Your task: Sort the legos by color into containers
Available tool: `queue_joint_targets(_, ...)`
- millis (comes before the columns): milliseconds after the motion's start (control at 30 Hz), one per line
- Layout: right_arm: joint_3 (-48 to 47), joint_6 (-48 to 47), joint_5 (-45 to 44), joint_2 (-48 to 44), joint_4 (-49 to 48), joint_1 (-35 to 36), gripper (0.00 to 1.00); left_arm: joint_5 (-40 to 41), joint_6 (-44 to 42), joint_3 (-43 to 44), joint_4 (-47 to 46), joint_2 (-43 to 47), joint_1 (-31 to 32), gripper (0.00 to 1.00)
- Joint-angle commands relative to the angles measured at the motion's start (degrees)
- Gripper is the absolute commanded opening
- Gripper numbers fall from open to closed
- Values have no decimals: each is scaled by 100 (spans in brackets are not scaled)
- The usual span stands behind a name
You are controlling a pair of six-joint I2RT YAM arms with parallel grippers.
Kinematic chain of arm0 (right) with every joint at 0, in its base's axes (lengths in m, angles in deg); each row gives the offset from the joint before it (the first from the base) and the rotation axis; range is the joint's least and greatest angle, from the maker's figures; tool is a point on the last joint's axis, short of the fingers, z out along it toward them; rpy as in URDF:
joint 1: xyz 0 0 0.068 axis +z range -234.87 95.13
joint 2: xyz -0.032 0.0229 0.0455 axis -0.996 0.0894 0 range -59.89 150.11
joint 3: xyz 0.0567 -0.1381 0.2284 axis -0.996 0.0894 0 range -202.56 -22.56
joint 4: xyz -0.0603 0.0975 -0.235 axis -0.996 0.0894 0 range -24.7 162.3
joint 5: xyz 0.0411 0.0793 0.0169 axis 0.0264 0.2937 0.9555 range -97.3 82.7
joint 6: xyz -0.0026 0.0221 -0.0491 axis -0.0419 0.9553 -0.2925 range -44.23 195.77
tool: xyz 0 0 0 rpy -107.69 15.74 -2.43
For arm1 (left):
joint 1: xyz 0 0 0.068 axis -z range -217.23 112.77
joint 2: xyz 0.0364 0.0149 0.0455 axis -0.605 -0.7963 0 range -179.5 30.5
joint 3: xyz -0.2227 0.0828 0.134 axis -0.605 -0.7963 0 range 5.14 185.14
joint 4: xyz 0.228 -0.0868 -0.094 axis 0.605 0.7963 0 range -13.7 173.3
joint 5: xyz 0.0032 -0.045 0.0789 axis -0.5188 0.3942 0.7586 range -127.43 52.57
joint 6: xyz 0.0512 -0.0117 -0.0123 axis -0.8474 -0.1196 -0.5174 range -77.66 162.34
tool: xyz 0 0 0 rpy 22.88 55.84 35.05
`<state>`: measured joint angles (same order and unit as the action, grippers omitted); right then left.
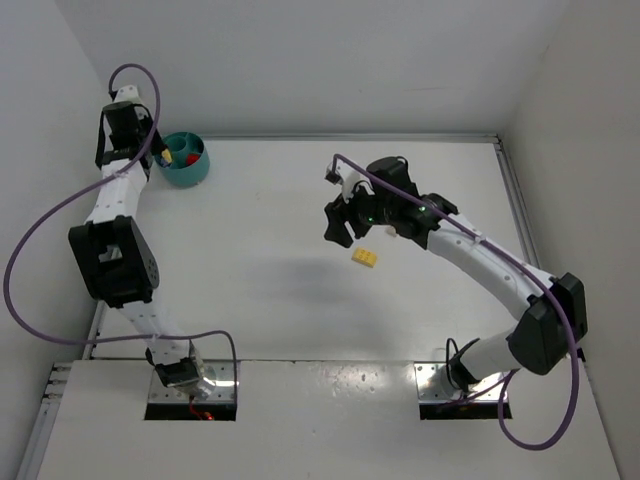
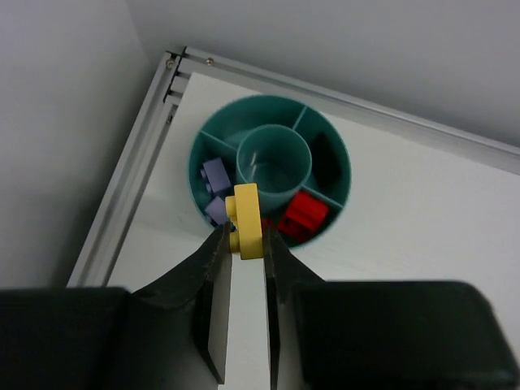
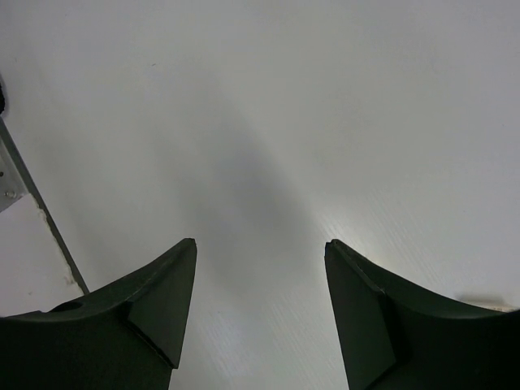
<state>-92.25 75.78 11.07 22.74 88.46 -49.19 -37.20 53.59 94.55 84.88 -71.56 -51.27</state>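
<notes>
Left gripper (image 2: 245,240) nipped narrowly on yellow lego (image 2: 246,215) over teal bowl (image 2: 197,154), purple legos (image 2: 215,175) in nine o'clock compartment, red lego (image 2: 305,213) at five o'clock, right gripper (image 3: 260,248) wide open, empty, second yellow lego (image 1: 365,258) on table (image 1: 250,280) nearby.

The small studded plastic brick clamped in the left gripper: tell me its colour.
Yellow. The left wrist view shows the brick best, held by the left gripper.

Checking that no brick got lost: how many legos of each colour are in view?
Yellow legos: 2, one in the left gripper, one on the table
Purple legos: 2, in the bowl
Red legos: at least 1, in the bowl
Total: at least 5; a dark shape in the bowl may be another.
</notes>
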Motion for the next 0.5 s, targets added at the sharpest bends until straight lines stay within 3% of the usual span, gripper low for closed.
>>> queue_joint_targets(0, 26, -36, -53, 112, -136, -79, 65, -426, 88, 849, -533, -304, -125, 0)
queue_joint_targets(200, -27, -36, 9, 288, -136, -132, 65, -498, 193, 1737, -533, -1105, -178, 0)
queue_joint_targets(467, -80, -36, 61, 341, -136, -132, 65, -498, 247, 2055, -480, -1588, -178, 0)
